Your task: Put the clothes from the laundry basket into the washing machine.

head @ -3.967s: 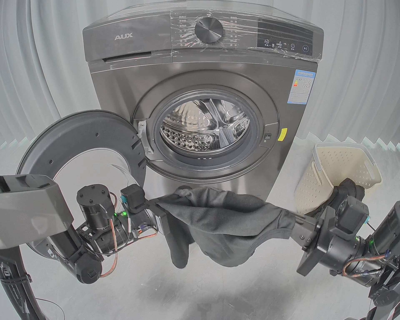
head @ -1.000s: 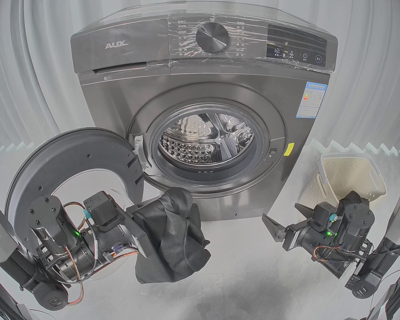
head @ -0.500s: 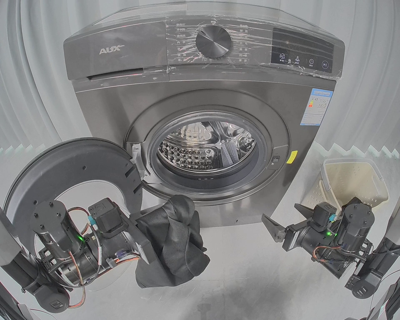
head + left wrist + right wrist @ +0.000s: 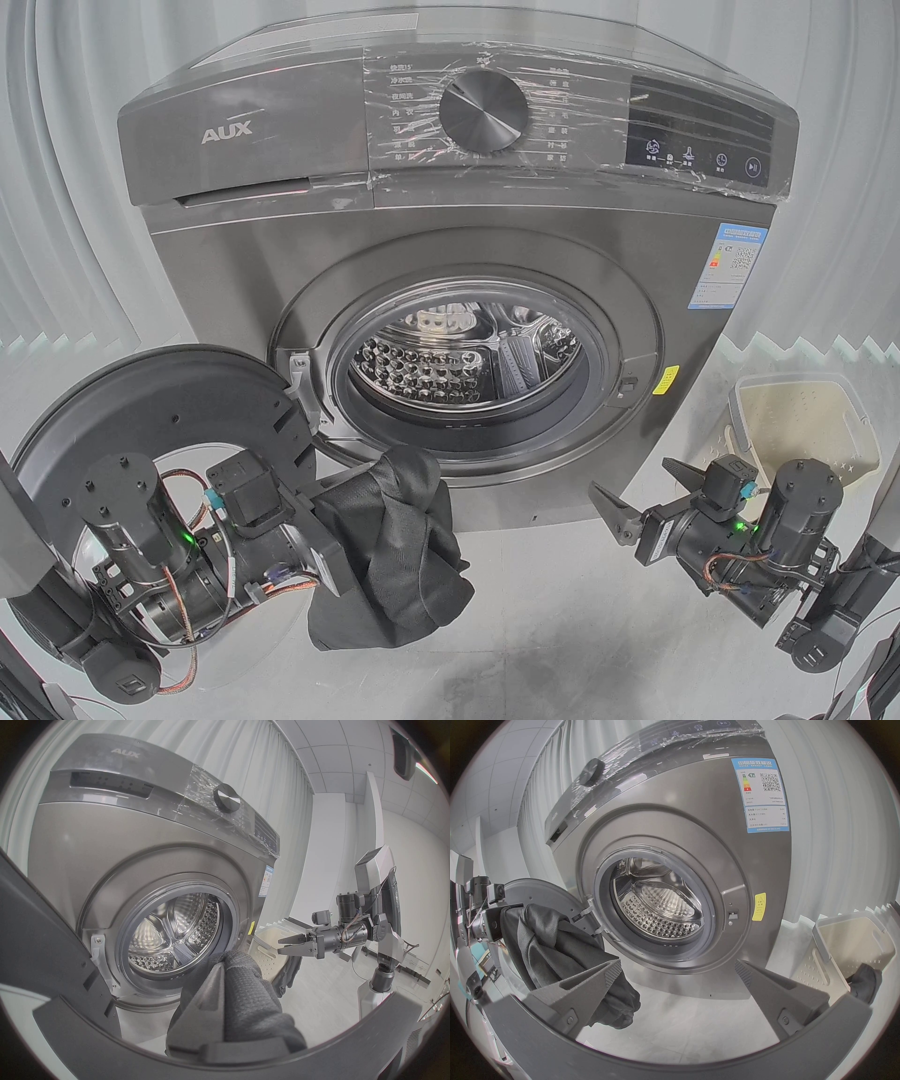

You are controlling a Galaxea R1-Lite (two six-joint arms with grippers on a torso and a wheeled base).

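A dark grey garment (image 4: 394, 553) hangs bunched from my left gripper (image 4: 342, 502), which is shut on its top edge, just below and left of the washing machine's open porthole (image 4: 469, 361). From the left wrist the cloth (image 4: 248, 996) drapes over one finger (image 4: 206, 1001), with the steel drum (image 4: 173, 931) beyond. My right gripper (image 4: 633, 480) is open and holds nothing, low at the right in front of the cream laundry basket (image 4: 811, 422). Its two fingers (image 4: 590, 987) stand wide apart. Another dark cloth (image 4: 865, 982) hangs on the basket's (image 4: 853, 940) rim.
The round machine door (image 4: 159, 403) is swung open to the left, right behind my left arm. The drum holds no clothes. Bare grey floor (image 4: 562, 637) lies between my arms. Pale curtains hang behind the machine.
Four seconds ago both grippers held the garment stretched between them; the right one has let go, so it hangs from the left. The head view has shifted closer to the machine.
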